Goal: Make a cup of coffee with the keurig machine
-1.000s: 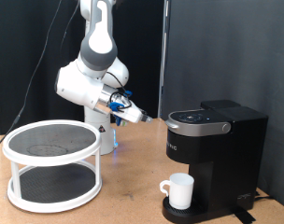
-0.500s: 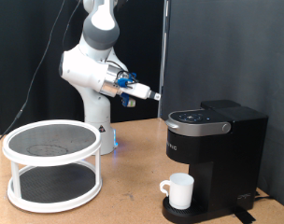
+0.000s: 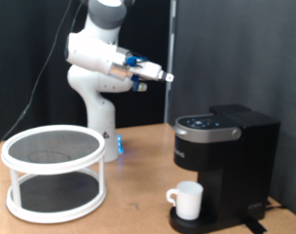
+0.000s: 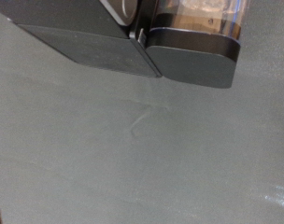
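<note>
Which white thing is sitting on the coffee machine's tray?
The small white cup, with its handle, stands on the black keurig machine drip tray. The other white thing, the big round two-tier rack, stands on the table at the exterior view's left.

The exterior view is looking level across the surface (image 3: 138,210) from a moderate distance, facing the arm. The wrist view is pointing nearly level, catching the keurig machine (image 4: 133,42) (the one object both views are sharing).

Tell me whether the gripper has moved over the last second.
Yes. In the exterior view the gripper has risen and drifted slightly toward the view's right, from level with the keurig machine's lid to well above it. The cup stayed put.
</note>
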{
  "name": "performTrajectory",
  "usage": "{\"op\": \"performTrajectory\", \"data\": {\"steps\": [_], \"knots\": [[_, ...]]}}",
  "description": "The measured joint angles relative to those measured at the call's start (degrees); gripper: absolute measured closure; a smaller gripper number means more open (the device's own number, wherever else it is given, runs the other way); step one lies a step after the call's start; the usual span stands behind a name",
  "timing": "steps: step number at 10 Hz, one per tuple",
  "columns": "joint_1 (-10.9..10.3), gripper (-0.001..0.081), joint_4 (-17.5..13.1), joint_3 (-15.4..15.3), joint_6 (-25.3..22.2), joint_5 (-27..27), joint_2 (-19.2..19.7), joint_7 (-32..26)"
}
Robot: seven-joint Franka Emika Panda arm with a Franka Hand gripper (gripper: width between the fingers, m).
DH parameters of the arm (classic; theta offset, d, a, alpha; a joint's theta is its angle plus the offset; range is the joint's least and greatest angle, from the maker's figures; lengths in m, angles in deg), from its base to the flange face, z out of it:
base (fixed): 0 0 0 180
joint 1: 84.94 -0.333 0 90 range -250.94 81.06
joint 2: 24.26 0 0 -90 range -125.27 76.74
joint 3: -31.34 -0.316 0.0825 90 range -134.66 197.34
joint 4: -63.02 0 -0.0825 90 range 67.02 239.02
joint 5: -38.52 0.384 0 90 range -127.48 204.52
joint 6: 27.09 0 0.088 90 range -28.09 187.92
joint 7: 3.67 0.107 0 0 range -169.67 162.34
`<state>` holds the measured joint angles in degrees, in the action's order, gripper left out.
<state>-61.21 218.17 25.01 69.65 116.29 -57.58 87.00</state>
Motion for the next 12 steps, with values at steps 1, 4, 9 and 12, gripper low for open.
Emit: {"op": "performTrajectory", "data": {"steps": [1,4,9,12], "knots": [[0.0,0.0072,-0.2,0.0,0.0,0.8,0.0,0.0],[0.1,0.0072,-4.7,-1.8,1.1,-3.9,0.1,2.8],[0.7,0.0072,-15.5,-11.5,11.5,-20.5,1.9,12.8],[2.3,0.0072,-19.5,-15.2,14.3,-27.7,5.2,14.0]]}}
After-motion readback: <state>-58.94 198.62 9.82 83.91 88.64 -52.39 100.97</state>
